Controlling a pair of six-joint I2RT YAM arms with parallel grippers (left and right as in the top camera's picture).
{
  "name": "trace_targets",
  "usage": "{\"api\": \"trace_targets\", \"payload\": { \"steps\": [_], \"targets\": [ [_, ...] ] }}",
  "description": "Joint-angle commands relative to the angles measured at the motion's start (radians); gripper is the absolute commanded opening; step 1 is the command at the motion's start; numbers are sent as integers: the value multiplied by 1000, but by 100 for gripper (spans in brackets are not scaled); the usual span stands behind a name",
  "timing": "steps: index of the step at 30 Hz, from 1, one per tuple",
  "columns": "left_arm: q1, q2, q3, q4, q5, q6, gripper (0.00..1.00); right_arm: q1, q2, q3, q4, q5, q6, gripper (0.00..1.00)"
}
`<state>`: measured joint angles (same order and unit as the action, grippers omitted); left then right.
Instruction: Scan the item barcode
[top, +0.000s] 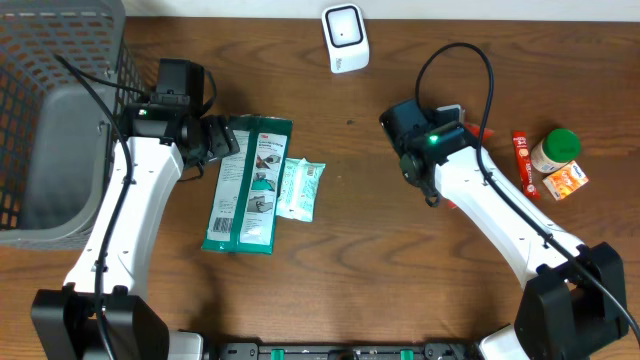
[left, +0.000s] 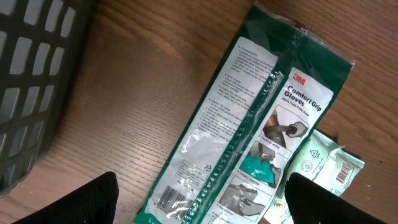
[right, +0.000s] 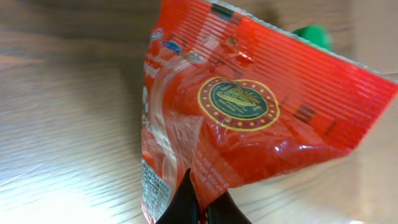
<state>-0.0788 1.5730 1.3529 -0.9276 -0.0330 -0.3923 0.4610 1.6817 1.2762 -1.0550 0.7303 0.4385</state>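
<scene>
My right gripper (right: 202, 202) is shut on the lower edge of a red foil packet (right: 249, 106), which hangs just above the wood with a nutrition label on its left side. From overhead only a red corner of the packet (top: 487, 131) peeks out from under the right arm. A white scanner (top: 345, 38) stands at the back centre. Over a green 3M glove pack (left: 249, 124) hovers my open left gripper (left: 199, 205), with the pack's barcode (left: 171, 198) well away from its fingers. In the overhead view this left gripper (top: 225, 140) sits at the glove pack's (top: 248, 185) upper left.
A pale green wipes packet (top: 300, 188) lies against the glove pack's right side. The grey mesh basket (top: 60, 120) fills the back left corner. At the far right are a red stick pack (top: 525, 165), a green-lidded jar (top: 555, 150) and a small orange box (top: 565, 182).
</scene>
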Motion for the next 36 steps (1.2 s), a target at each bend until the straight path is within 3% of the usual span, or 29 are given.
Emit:
{"api": "trace_targets", "payload": {
  "steps": [1, 12, 24, 26, 30, 32, 36],
  "targets": [
    [4, -4, 16, -3, -13, 5, 86, 12, 8, 19, 11, 159, -18, 1],
    [4, -4, 16, -3, -13, 5, 86, 51, 192, 18, 41, 163, -18, 1],
    [4, -4, 16, -3, -13, 5, 86, 266, 284, 18, 198, 34, 28, 1],
    [4, -4, 16, -3, -13, 5, 86, 283, 284, 18, 235, -49, 40, 10],
    [4, -4, 16, -3, -13, 5, 86, 296, 284, 19, 309, -249, 52, 18],
    [4, -4, 16, -3, -13, 5, 86, 295, 284, 21, 323, -295, 77, 36],
    [4, -4, 16, -3, -13, 5, 86, 283, 265, 65, 279, -303, 76, 47]
  ]
}}
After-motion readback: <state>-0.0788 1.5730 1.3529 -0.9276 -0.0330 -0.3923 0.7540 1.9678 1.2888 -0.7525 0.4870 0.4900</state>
